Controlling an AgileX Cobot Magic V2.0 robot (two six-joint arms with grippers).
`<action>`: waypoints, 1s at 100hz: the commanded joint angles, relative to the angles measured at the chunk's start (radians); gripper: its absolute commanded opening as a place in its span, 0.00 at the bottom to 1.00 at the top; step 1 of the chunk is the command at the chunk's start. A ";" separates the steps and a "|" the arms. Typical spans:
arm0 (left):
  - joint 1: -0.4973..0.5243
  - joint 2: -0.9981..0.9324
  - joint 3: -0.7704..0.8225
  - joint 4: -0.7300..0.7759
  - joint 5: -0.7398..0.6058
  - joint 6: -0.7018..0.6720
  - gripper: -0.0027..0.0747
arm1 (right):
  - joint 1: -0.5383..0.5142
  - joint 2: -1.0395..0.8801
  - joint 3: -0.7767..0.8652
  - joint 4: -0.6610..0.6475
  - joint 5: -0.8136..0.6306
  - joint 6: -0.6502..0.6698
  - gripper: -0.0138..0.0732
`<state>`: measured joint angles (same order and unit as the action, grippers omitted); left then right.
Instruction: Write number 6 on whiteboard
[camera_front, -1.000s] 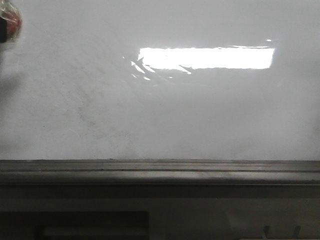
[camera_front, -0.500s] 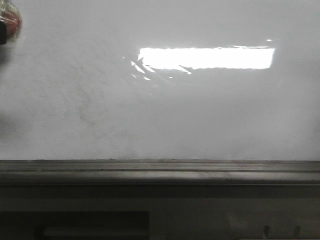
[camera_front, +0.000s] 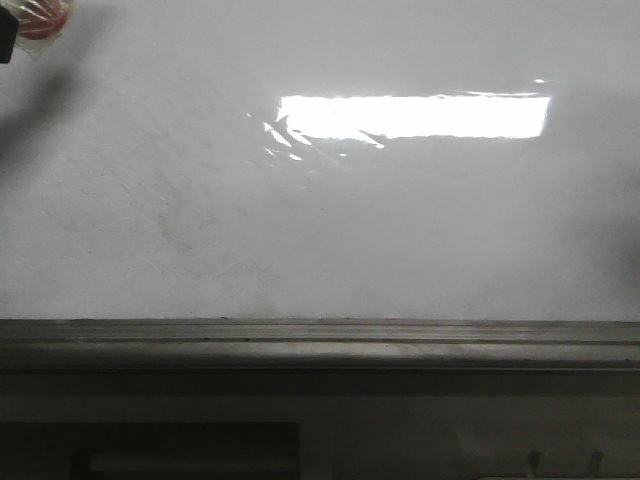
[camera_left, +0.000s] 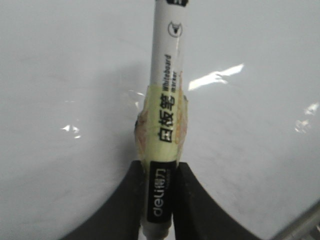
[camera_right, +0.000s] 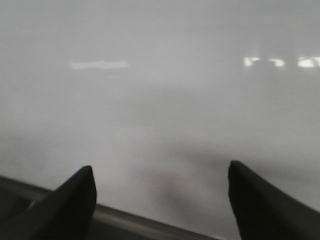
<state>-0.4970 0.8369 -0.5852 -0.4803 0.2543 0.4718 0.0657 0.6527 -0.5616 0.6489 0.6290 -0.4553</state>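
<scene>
The whiteboard (camera_front: 320, 220) fills most of the front view, glossy white-grey with faint smudges. No black line of a number 6 shows on it. My left gripper (camera_left: 159, 172) is shut on a white whiteboard marker (camera_left: 167, 95) with yellow tape round its barrel, pointing at the board; the marker's tip is out of view. In the front view only a red, taped piece (camera_front: 40, 18) shows at the top left corner. My right gripper (camera_right: 160, 172) is open and empty, facing the board (camera_right: 160, 90) just above the ledge.
A grey metal ledge (camera_front: 320, 340) runs along the board's lower edge. A bright rectangular glare (camera_front: 415, 115) lies on the board's upper middle. A dark shadow falls on the board at the upper left.
The red taped piece at the top left of the front view has moved up and a little right. Its shadow on the board has shifted with it.
</scene>
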 joint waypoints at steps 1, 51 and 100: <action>-0.048 -0.014 -0.064 0.030 0.072 0.072 0.01 | 0.035 0.063 -0.095 0.159 0.037 -0.144 0.73; -0.288 0.083 -0.084 0.139 0.134 0.119 0.01 | 0.352 0.538 -0.475 0.353 0.278 -0.346 0.67; -0.288 0.085 -0.084 0.139 0.061 0.119 0.01 | 0.386 0.788 -0.663 0.420 0.427 -0.352 0.67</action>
<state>-0.7764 0.9270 -0.6298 -0.3300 0.3932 0.5916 0.4512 1.4500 -1.1800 0.9984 1.0332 -0.7905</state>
